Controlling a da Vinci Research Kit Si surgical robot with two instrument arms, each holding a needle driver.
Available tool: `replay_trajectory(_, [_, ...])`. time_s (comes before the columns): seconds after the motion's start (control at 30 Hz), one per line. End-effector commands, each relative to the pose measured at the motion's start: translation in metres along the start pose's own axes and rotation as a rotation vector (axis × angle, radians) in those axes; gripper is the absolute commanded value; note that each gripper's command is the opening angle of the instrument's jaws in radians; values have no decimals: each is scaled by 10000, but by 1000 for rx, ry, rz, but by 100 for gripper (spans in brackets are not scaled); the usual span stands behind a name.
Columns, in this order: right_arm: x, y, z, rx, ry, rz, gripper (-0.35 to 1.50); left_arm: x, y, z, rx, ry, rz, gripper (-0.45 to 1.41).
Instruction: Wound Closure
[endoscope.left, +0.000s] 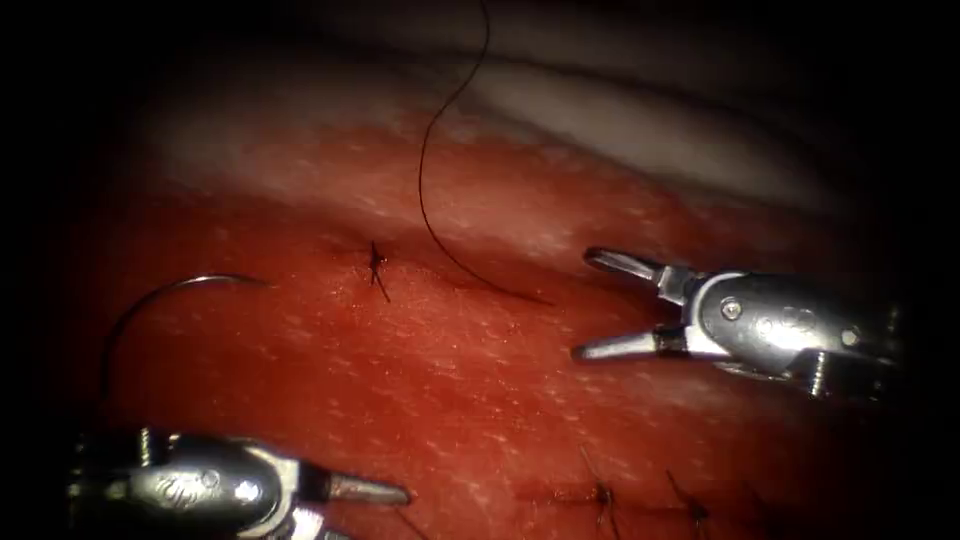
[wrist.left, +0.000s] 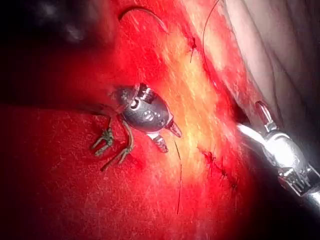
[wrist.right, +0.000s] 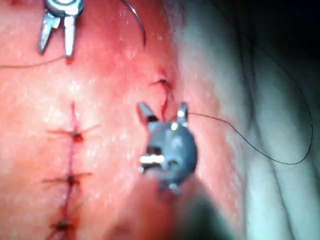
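The tissue (endoscope.left: 480, 400), a broad red slab with a paler band along its far edge, spread across the endoscope view. The right tool (endoscope.left: 590, 305) came in from the right with its two jaws spread wide apart, grasping nothing. The left tool (endoscope.left: 385, 500) sat low on the left side; its jaws stood parted in both wrist views, and they too held nothing (only one jaw showed clearly from the endoscope). The curved needle (endoscope.left: 165, 295) lay free on the tissue at the far left, above the left tool, arching up with its tip pointing right; whether any part of it sat in the tissue could not be told. Dark thread (endoscope.left: 432, 150) ran down from the top edge in a long curve and ended on the tissue just left of the right tool's jaws. A small knotted stitch (endoscope.left: 376, 262) sat near the middle, left of that thread. More tied stitches (endoscope.left: 602, 495) ran along the closed cut near the bottom edge.
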Motion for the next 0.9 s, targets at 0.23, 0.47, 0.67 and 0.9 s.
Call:
replay_trajectory(0.23, [1, 0, 12, -2, 3, -1, 148, 18, -42, -46, 63, -22, -30, 63])
replay_trajectory(0.47, [1, -3, 18, -9, 3, -1, 148, 61, -93, -137, 180, -64, -38, 59])
replay_trajectory(0.67, [3, -7, 26, -12, 4, 0, 148, 51, -122, -154, 264, -321, -177, 58])
replay_trajectory(0.9, [3, -8, 29, -15, 4, 0, 148, 7, -152, -121, 287, -535, -267, 59])
